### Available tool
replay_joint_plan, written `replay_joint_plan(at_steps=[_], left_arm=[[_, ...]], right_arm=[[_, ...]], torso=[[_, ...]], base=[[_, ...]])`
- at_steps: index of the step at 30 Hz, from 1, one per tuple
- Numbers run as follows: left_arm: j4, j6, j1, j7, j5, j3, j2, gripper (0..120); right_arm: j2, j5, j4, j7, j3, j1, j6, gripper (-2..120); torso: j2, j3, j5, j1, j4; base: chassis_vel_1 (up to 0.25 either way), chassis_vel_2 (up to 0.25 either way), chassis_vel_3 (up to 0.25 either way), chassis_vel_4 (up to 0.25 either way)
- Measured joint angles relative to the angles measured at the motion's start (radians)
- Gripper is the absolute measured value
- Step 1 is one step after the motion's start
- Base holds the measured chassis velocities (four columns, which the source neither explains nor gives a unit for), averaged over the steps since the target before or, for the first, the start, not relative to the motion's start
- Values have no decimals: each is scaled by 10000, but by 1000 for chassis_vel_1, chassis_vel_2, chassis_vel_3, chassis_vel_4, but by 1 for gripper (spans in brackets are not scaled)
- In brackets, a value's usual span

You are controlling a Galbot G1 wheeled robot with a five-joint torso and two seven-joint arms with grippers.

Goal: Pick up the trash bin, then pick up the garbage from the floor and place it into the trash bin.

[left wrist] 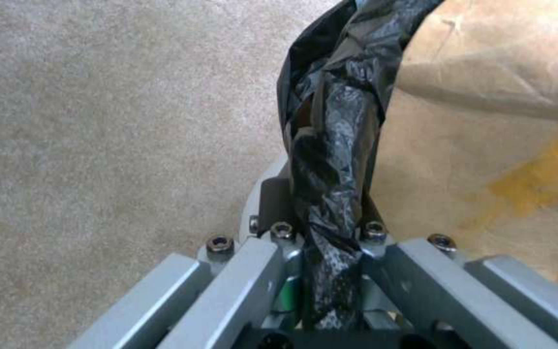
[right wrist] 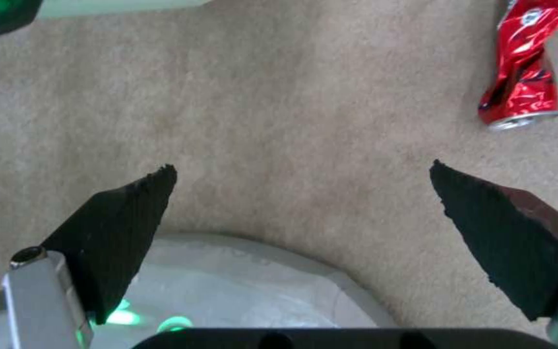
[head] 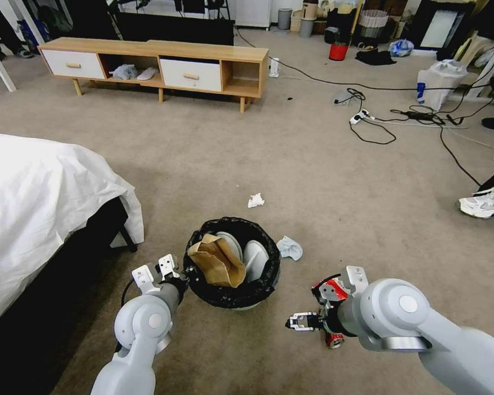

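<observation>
The trash bin [head: 233, 299] stands on the carpet just ahead of me, its black bag [left wrist: 331, 121] folded over the rim. A crumpled brown paper bag [head: 219, 263] and pale plate-like discs lie inside it. My left gripper [head: 184, 272] [left wrist: 327, 218] is shut on the bin's left rim, pinching the black bag. To the bin's right, my right gripper [head: 301, 321] [right wrist: 302, 167] hangs open low over bare floor [right wrist: 279, 106]. A crushed red can [right wrist: 521, 82] lies beside it, untouched, and red litter [head: 330, 289] shows by that wrist. Two white tissues [head: 256, 200] [head: 290, 248] lie beyond the bin.
A bed with a white sheet [head: 38, 186] fills the left side. A low wooden cabinet [head: 159, 60] stands far ahead. Cables and a power strip [head: 379, 115], a white plastic bag [head: 439, 82] and a shoe [head: 488, 202] lie on the right.
</observation>
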Motion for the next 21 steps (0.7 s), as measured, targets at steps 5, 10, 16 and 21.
replay_joint_plan(at_steps=[5, 10, 16, 21], left_arm=[[-3, -39, 49, 50, -6, -14, 40, 2], [-2, -83, 105, 122, -6, -32, 114, 2], [10, -100, 107, 139, -12, -35, 143, 2], [20, -103, 105, 146, -15, -35, 145, 2]], right_arm=[[-4, -296, -226, -75, 14, -42, 1, 100], [20, -619, -395, -151, 17, -149, 2, 100], [47, -943, -534, -222, -4, -307, 2, 100], [52, -1250, -723, -343, -12, -448, 2, 100]], torso=[[0, 0, 0, 0, -1], [0, 0, 1, 0, -1], [0, 0, 0, 0, 0], [0, 0, 0, 0, -1]], base=[[0, 0, 0, 0], [0, 0, 0, 0], [0, 0, 0, 0], [0, 0, 0, 0]])
